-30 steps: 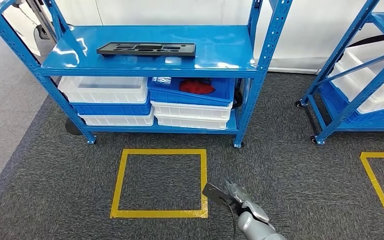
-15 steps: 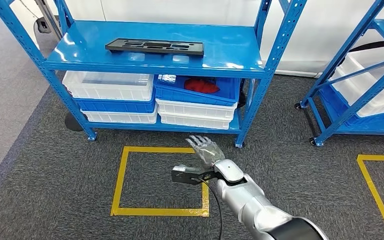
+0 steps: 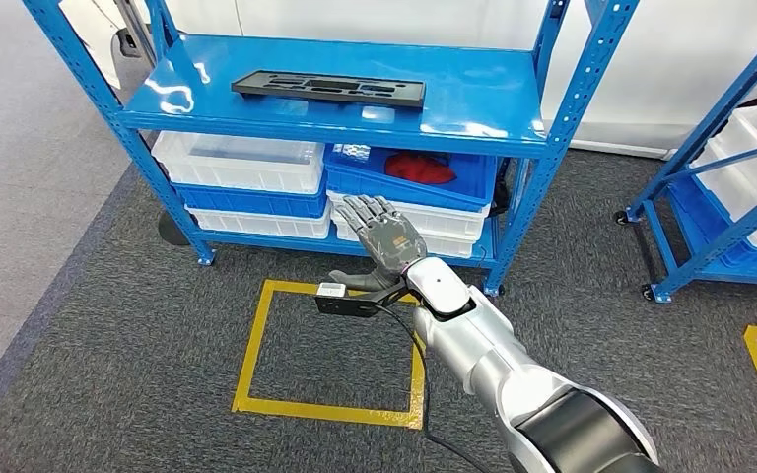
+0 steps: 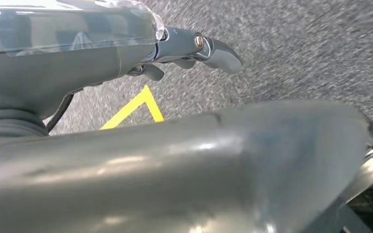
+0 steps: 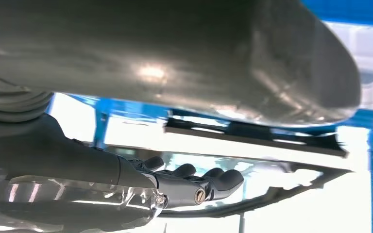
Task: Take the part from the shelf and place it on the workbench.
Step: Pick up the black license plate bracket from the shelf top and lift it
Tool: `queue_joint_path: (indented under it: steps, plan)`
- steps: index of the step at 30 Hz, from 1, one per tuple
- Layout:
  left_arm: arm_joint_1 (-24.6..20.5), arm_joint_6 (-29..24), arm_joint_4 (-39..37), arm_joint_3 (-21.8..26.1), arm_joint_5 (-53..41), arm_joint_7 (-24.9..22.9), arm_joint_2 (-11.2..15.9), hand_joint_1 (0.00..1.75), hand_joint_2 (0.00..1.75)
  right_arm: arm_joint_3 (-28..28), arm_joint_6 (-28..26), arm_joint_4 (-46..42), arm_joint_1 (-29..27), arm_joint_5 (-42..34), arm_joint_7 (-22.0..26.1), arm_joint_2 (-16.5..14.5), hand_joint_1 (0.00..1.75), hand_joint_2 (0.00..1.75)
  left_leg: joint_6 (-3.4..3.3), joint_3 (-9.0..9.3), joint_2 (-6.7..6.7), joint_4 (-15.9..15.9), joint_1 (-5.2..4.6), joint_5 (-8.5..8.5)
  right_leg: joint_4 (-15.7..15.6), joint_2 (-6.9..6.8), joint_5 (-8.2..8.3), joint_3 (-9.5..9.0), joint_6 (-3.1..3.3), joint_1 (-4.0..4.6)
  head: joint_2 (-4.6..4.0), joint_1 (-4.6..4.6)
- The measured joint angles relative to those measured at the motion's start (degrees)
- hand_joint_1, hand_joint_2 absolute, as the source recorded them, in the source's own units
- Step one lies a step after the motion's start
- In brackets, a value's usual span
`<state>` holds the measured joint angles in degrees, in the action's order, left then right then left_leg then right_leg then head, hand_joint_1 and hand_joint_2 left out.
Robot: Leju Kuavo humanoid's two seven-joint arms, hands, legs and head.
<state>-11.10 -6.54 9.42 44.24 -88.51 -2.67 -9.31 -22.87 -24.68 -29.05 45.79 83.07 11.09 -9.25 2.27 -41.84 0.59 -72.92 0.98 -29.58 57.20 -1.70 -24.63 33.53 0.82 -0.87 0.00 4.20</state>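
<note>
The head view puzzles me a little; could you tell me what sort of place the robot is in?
Probably a storeroom or factory test area: blue metal shelves on wheels hold stacked plastic bins and a flat black part, and yellow tape squares mark standing spots on the grey carpet.

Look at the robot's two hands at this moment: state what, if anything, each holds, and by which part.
Nothing is held. The right hand is raised toward the shelf, its fingers spread and empty; the black part lies untouched on it. The left hand holds nothing either.

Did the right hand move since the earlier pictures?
Yes. The right hand rose from beside the yellow floor square toward the blue shelf.
</note>
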Motion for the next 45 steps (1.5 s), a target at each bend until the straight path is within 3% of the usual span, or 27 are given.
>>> queue_joint_path:
  steps: [2, 4, 7, 9, 11, 13, 14, 15, 16, 18, 20, 23, 25, 28, 29, 30, 31, 33, 34, 36, 38, 40, 41, 43, 44, 45]
  plan:
    - [0.03, -0.03, 0.01, 0.2, 0.12, 0.0, 0.01, 0.0, 0.0, -0.19, 0.0, -0.01, 0.14, -0.77, 0.51, -0.05, 0.0, 0.0, 0.09, 3.55, -0.43, 7.69, 0.25, 4.15, 0.28, -0.46, -0.47, -0.38, -0.41, -0.08, 0.0, 0.0]
    - [-0.01, -0.05, 0.01, 0.29, 0.25, 0.0, 0.01, 0.0, 0.0, -0.21, -0.01, -0.02, 0.41, -1.73, 1.07, -0.16, 0.0, 0.0, -0.33, 6.73, -0.7, 13.94, 0.09, 6.23, 0.5, -0.8, -0.79, -0.49, -0.93, 0.03, 0.0, 0.0]
    - [0.09, -0.04, 0.02, 0.55, 0.42, -0.09, 0.01, 0.0, 0.0, -0.21, 0.02, 0.02, 0.65, -2.93, 1.79, -0.34, 0.0, 0.0, -1.6, 7.08, -0.61, 14.98, -0.29, 6.12, 0.56, -0.88, -0.79, -0.33, -1.76, 0.17, 0.0, -0.01]
    - [0.13, 0.06, 0.02, 0.72, 0.57, -0.15, 0.02, 0.0, 0.0, -0.21, 0.05, 0.06, 0.69, -3.48, 2.06, -0.38, 0.0, 0.0, -2.36, 7.16, -0.53, 15.15, -0.21, 6.23, 1.53, -0.36, -1.63, 0.03, -2.36, -0.05, 0.0, -0.01]
    - [0.06, 0.16, 0.02, 0.87, 0.73, -0.15, 0.02, 0.0, 0.0, -0.21, 0.07, 0.1, 0.72, -3.83, 2.18, -0.38, 0.0, 0.0, -3.0, 7.24, -0.47, 15.34, -0.16, 6.37, 6.52, 0.69, -4.51, 2.4, -2.7, -0.19, 0.0, -0.02]
    - [0.03, 0.25, 0.02, 1.11, 0.84, -0.15, 0.02, 0.0, 0.0, -0.21, 0.08, 0.29, 0.59, -3.96, 2.22, -0.36, 0.0, 0.0, -3.36, 7.2, -0.38, 15.33, -0.36, 6.3, 14.42, 1.27, -7.71, 6.5, -2.7, -0.11, 0.0, -0.02]
    - [0.04, 0.28, 0.02, 1.23, 0.87, -0.14, 0.02, 0.0, 0.0, -0.21, 0.09, 0.42, 0.46, -3.96, 2.23, -0.34, 0.0, 0.0, -3.45, 7.22, -0.29, 15.31, -0.48, 6.26, 17.14, 1.34, -8.22, 8.06, -2.63, -0.07, 0.0, -0.02]
    - [0.06, 0.33, 0.02, 1.34, 0.9, -0.11, 0.02, 0.0, 0.0, -0.21, 0.1, 0.54, 0.35, -3.97, 2.25, -0.33, 0.0, 0.0, -3.5, 7.25, -0.16, 15.29, -0.6, 6.21, 17.63, 1.38, -7.5, 8.61, -2.47, -0.02, 0.0, -0.02]
    - [0.06, 0.36, 0.02, 1.44, 0.94, -0.07, 0.02, 0.0, 0.0, -0.21, 0.11, 0.62, 0.3, -3.98, 2.31, -0.33, 0.0, 0.0, -3.5, 7.3, 0.0, 15.25, -0.71, 6.16, 15.84, 1.4, -5.78, 8.06, -2.21, 0.06, 0.0, -0.02]
    - [0.05, 0.41, 0.02, 1.57, 1.03, 0.08, -0.02, 0.0, 0.0, -0.21, 0.11, 0.67, 0.37, -4.08, 2.43, -0.32, 0.0, 0.0, -3.37, 7.44, 0.3, 15.13, -0.93, 5.95, 7.85, 1.62, -1.48, 4.58, -1.42, 0.32, 0.0, -0.02]
    - [0.06, 0.46, 0.02, 1.63, 1.06, 0.2, -0.07, 0.0, 0.0, -0.21, 0.13, 0.68, 0.46, -4.29, 2.64, -0.32, 0.0, 0.0, -3.01, 7.39, 0.47, 14.98, -1.11, 5.7, 2.17, 1.77, 0.28, 2.06, -0.92, 0.65, 0.0, -0.02]
    - [0.1, 0.46, 0.05, 1.68, 1.11, 0.31, -0.07, 0.0, 0.0, -0.21, 0.24, 0.74, 0.45, -4.97, 3.1, -0.34, 0.0, 0.0, -2.15, 7.4, 0.49, 15.0, -0.99, 5.36, 0.93, 1.7, 0.12, 1.48, -0.51, 0.72, 0.0, -0.01]
    - [0.11, 0.42, 0.12, 1.69, 1.13, 0.41, -0.02, 0.0, 0.0, -0.21, 0.28, 0.74, 0.51, -5.41, 3.31, -0.43, 0.0, 0.0, -1.53, 6.72, 0.35, 13.02, -0.94, 4.09, 0.46, 1.6, 0.13, 0.85, -0.01, 0.34, 0.0, 0.0]
    - [0.15, 0.39, 0.17, 1.7, 1.15, 0.59, -0.01, 0.0, 0.0, -0.21, 0.44, 0.82, 0.47, -5.68, 3.49, -0.5, 0.0, 0.0, -0.74, 1.42, 0.1, 2.41, -0.56, -0.42, 0.26, 1.43, -0.33, 0.01, 0.4, 0.21, 0.0, 0.0]
    - [0.23, 0.39, 0.17, 1.7, 1.15, 0.61, 0.01, 0.0, 0.0, -0.21, 0.54, 0.88, 0.38, -5.71, 3.51, -0.5, 0.0, 0.0, -0.57, -0.44, 0.01, -0.69, -0.44, -1.12, 0.28, 1.42, -0.57, -0.25, 0.4, 0.22, 0.0, 0.0]
    - [0.33, 0.4, 0.18, 1.7, 1.14, 0.64, 0.02, 0.0, 0.0, -0.21, 0.65, 0.93, 0.28, -5.73, 3.5, -0.5, 0.0, 0.0, -0.48, -1.37, -0.07, -1.83, -0.36, -0.71, 0.29, 1.42, -0.85, -0.56, 0.34, 0.22, 0.0, 0.0]
    - [0.4, 0.43, 0.2, 1.7, 1.11, 0.66, 0.04, 0.0, 0.0, -0.21, 0.74, 0.98, 0.21, -5.75, 3.48, -0.5, 0.0, 0.0, -0.47, -1.12, -0.14, -0.54, -0.3, 0.9, 0.31, 1.43, -1.17, -0.97, 0.24, 0.2, 0.0, 0.0]
    - [0.43, 0.49, 0.27, 1.7, 1.05, 0.71, 0.06, 0.0, 0.0, -0.21, 0.86, 1.0, 0.16, -5.76, 3.39, -0.5, 0.0, 0.0, -0.73, 2.18, -0.39, 7.29, -0.29, 5.64, 0.32, 1.43, -1.94, -1.97, -0.11, 0.2, 0.0, 0.0]
    - [0.39, 0.54, 0.3, 1.7, 1.02, 0.72, 0.06, 0.0, 0.0, -0.21, 0.87, 1.01, 0.2, -5.77, 3.33, -0.49, 0.0, 0.0, -1.02, 4.01, -0.5, 11.18, -0.41, 7.08, 0.38, 1.45, -2.33, -2.33, -0.38, 0.31, 0.0, 0.0]
    - [0.31, 0.63, 0.31, 1.7, 0.93, 0.72, 0.06, 0.0, 0.0, -0.21, 0.87, 1.01, 0.24, -5.79, 3.27, -0.47, 0.0, 0.0, -1.75, 5.81, -0.63, 14.85, -0.67, 7.48, 0.38, 1.42, -2.76, -2.67, -1.01, 0.53, 0.0, 0.0]
    - [0.33, 0.69, 0.32, 1.7, 0.85, 0.7, 0.07, 0.0, 0.0, -0.21, 0.87, 1.01, 0.22, -5.82, 3.26, -0.43, 0.0, 0.0, -2.56, 6.17, -0.49, 15.21, -0.69, 6.96, 0.8, 1.36, -2.88, -2.76, -1.63, 0.6, 0.0, -0.01]
    - [0.39, 0.71, 0.34, 1.7, 0.75, 0.7, 0.07, 0.0, 0.0, -0.21, 0.87, 1.02, 0.24, -5.85, 3.25, -0.39, 0.0, 0.0, -3.34, 6.92, -0.35, 15.5, -0.56, 6.62, 3.58, 1.39, -3.89, -1.8, -2.14, 0.55, 0.0, -0.02]
    - [0.36, 0.71, 0.34, 1.7, 0.7, 0.71, 0.05, 0.0, 0.0, -0.21, 0.88, 1.03, 0.26, -5.86, 3.24, -0.37, 0.0, 0.0, -3.67, 7.32, -0.31, 15.59, -0.51, 6.45, 6.38, 1.44, -5.1, -0.35, -2.36, 0.51, 0.0, -0.02]
    - [0.3, 0.73, 0.35, 1.7, 0.66, 0.72, 0.05, 0.0, 0.0, -0.21, 0.91, 1.06, 0.17, -5.87, 3.22, -0.33, 0.0, 0.0, -4.06, 7.68, -0.23, 15.58, -0.64, 5.96, 13.51, 1.59, -7.99, 4.22, -2.61, 0.47, 0.0, -0.02]
    - [0.32, 0.74, 0.35, 1.7, 0.63, 0.72, 0.05, 0.0, 0.0, -0.21, 0.93, 1.08, 0.04, -5.87, 3.21, -0.31, 0.0, 0.0, -4.14, 7.85, -0.16, 15.56, -0.72, 5.71, 16.42, 1.6, -8.83, 6.5, -2.66, 0.46, 0.0, -0.02]
    - [0.38, 0.74, 0.35, 1.7, 0.59, 0.72, 0.05, 0.0, 0.0, -0.21, 0.94, 1.09, -0.11, -5.88, 3.2, -0.28, 0.0, 0.0, -4.16, 8.1, -0.08, 15.53, -0.81, 5.41, 17.69, 1.61, -8.58, 8.03, -2.6, 0.47, 0.0, -0.01]
